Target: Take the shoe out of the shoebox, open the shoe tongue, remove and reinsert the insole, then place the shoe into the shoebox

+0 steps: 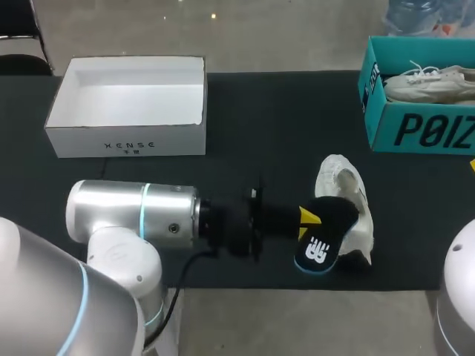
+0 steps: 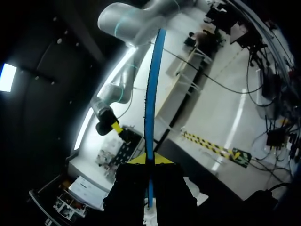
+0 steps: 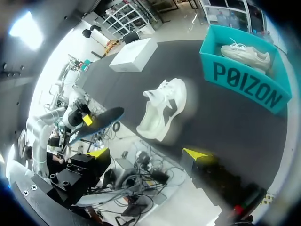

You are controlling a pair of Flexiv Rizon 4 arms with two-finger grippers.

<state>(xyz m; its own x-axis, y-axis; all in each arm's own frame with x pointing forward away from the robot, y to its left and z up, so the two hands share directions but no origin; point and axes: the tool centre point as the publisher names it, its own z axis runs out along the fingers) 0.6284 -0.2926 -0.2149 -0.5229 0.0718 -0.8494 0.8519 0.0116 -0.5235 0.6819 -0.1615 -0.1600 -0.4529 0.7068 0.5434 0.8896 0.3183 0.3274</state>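
Insole is out of the white sneaker, pinched in the left gripper, right gripper spread; reinsertion and boxing remain.

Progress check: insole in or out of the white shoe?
Out: left gripper grips the black insole, held apart from the white shoe.

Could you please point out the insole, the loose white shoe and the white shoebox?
insole [image 1: 319, 251]: head view, its logo end.
white shoe [image 1: 343, 178]: head view, the part beyond the insole.
white shoebox [image 1: 126, 138]: head view, its front wall.
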